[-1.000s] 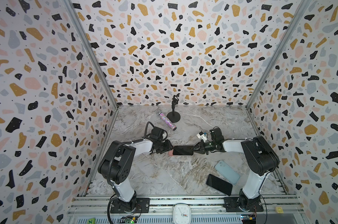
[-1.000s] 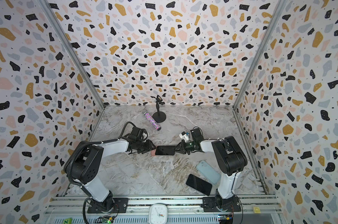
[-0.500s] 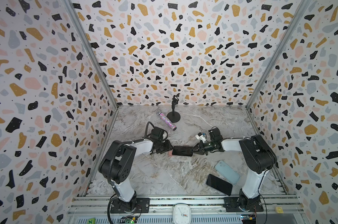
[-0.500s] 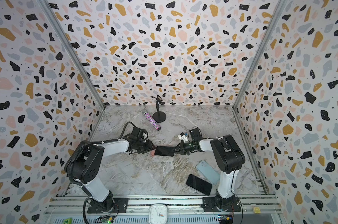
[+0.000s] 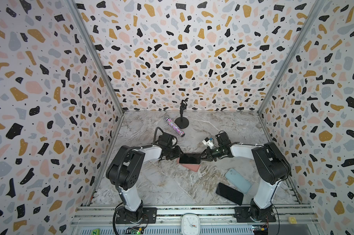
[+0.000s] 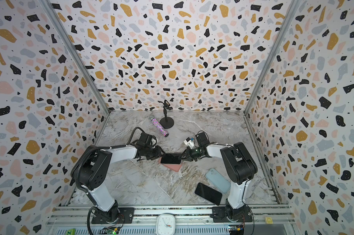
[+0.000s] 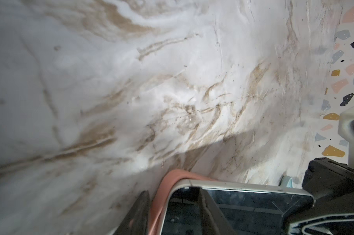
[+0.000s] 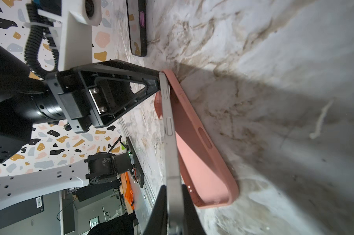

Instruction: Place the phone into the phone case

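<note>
Step in hand: seating the phone (image 5: 190, 158) in the pink phone case (image 5: 192, 167), mid-bench (image 5: 172, 183), between the two arms. In the right wrist view the phone (image 8: 170, 130) met the phone case (image 8: 202, 152) at the end by the left arm and angled away from it toward the right arm. So it was hinged in at one end with the other end raised. The case appeared to rest on the bench.

To do it well, probably:
- hold the tucked end inside the rim so it can't pop out
- lower the raised end like a hinge, with the long sides lined up with the case walls
- the right finger under the phone looks set to block the last bit, so let go and press on the glass from above
- watch for the soft rim folding under a corner

Right end effector (image 8: 173, 213): nearly pressed together, pinching the phone's raised end, one finger on each face.

Left end effector (image 7: 172, 215): partly closed. One finger lay outside the phone case (image 7: 168, 183) and the other on the phone glass (image 7: 243, 203). It looked clamped on the case end with the phone's end inside it.
</note>
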`<state>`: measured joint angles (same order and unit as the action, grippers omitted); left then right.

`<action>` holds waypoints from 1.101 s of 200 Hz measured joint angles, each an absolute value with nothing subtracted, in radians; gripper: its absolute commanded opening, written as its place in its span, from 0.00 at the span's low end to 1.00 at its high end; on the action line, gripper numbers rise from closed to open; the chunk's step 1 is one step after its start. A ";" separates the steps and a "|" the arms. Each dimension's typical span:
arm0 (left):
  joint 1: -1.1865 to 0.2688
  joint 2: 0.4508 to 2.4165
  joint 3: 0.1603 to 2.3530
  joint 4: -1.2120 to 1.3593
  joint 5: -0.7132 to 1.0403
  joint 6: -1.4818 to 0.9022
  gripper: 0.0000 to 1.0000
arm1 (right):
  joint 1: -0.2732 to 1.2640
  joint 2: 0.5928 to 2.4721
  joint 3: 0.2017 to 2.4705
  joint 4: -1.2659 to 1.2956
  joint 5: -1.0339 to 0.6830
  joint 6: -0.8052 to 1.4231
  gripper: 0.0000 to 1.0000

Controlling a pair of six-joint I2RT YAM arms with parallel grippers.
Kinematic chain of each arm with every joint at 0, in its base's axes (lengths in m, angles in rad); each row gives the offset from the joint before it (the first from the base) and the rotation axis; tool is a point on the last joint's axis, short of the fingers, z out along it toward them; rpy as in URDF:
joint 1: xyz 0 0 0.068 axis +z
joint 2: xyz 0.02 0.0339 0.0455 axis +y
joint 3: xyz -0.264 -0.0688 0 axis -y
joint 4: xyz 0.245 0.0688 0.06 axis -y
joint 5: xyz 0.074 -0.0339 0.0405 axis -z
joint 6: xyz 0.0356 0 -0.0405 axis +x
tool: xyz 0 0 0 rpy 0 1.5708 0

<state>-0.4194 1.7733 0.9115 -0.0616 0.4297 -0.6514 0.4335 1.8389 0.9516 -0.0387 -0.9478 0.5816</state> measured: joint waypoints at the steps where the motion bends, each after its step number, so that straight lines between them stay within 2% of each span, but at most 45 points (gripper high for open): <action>1: -0.419 1.773 0.912 -0.061 0.430 -0.651 0.42 | 0.434 1.839 0.952 -0.039 -0.948 0.582 0.00; 32: -0.419 1.773 0.912 -0.059 0.434 -0.651 0.42 | 0.432 1.839 0.942 -0.031 -0.951 0.609 0.00; 122: -0.419 1.743 0.856 -0.002 0.437 -0.684 0.42 | 0.418 1.821 0.781 0.214 -0.980 0.811 0.00; 220: -0.415 1.722 0.796 0.086 0.446 -0.723 0.41 | 0.427 1.824 0.733 0.371 -0.984 0.973 0.00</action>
<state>-0.4152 1.7218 0.7963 0.0856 0.4458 -0.7235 0.4274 1.8244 0.7330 0.3710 -0.9836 0.9733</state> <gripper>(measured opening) 0.414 0.114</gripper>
